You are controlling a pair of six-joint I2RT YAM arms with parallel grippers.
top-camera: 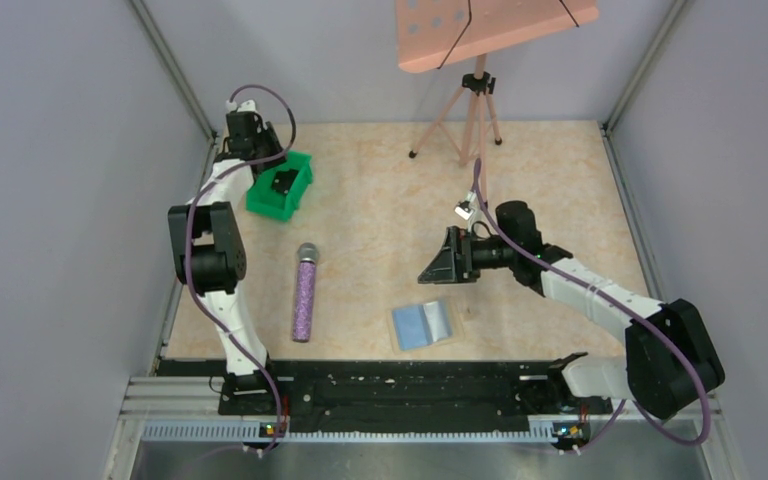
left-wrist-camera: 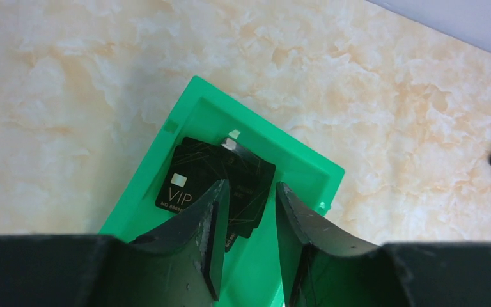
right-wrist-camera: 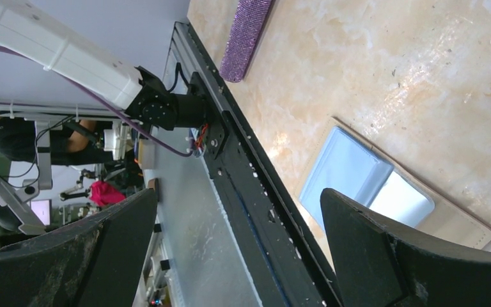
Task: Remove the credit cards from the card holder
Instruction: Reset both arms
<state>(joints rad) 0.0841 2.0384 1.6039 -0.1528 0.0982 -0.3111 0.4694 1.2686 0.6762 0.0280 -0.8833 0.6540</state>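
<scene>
The card holder lies open and flat on the table near the front, light blue and grey panels up; the right wrist view shows it with a pale rim. Black cards, one marked VIP, lie in the green bin at the back left. My left gripper hangs above the bin, open by a narrow gap with nothing between its fingers. My right gripper is wide open and empty, above the table behind the card holder; it also shows in its wrist view.
A purple microphone lies left of the card holder and shows in the right wrist view. A pink stand on a tripod is at the back. Grey walls close in the sides. A black rail runs along the front edge.
</scene>
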